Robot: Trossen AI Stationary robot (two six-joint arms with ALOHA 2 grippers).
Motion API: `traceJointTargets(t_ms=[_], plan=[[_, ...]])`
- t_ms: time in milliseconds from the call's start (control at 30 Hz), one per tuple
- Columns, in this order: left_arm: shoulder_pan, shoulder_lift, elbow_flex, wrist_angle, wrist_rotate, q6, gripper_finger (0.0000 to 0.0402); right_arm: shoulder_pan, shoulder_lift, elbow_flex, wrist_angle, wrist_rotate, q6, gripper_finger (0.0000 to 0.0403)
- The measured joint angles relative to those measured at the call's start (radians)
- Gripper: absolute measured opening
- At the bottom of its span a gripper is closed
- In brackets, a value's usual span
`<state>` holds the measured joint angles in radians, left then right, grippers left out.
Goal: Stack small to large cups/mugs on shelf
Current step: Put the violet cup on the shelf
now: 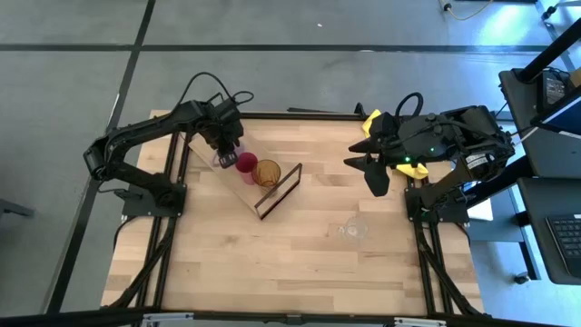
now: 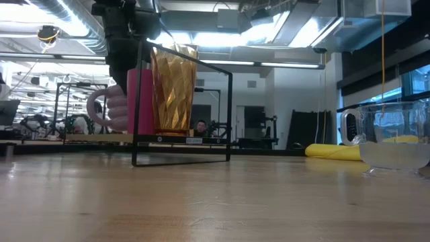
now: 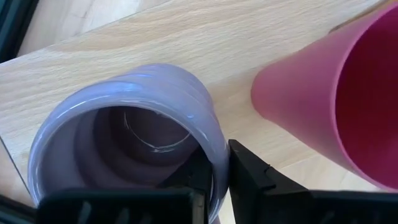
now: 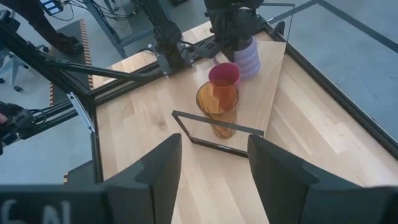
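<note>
- Ribbed lilac mug (image 3: 124, 149), glossy wall pinched between left gripper (image 3: 214, 177) jaws, on pale shelf (image 1: 201, 150).
- Smooth pink cup (image 3: 336, 106) just beside; faceted amber tumbler (image 1: 266, 172) beyond.
- Right gripper (image 4: 211, 165) partly open, empty; clear glass (image 1: 354, 229) well apart.

The shelf (image 1: 238, 178) was laid slantwise on the wooden surface (image 1: 290, 245), with the purple mug (image 1: 222, 159), red cup (image 1: 246, 163) and amber tumbler (image 1: 266, 172) lined up on it toward its wire frame (image 1: 280, 191), while the clear glass (image 1: 354, 229) was set apart directly on the surface.
</note>
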<state>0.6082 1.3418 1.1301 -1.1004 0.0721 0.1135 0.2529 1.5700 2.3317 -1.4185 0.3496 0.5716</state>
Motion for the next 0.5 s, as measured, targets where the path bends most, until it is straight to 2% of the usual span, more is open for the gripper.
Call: traceJointTargets(t_ms=[500], plan=[[-0.019,0.015,0.0,-0.023,0.025,-0.053,0.0043,0.0,0.0,0.0,0.0,0.0,0.001,0.0186]])
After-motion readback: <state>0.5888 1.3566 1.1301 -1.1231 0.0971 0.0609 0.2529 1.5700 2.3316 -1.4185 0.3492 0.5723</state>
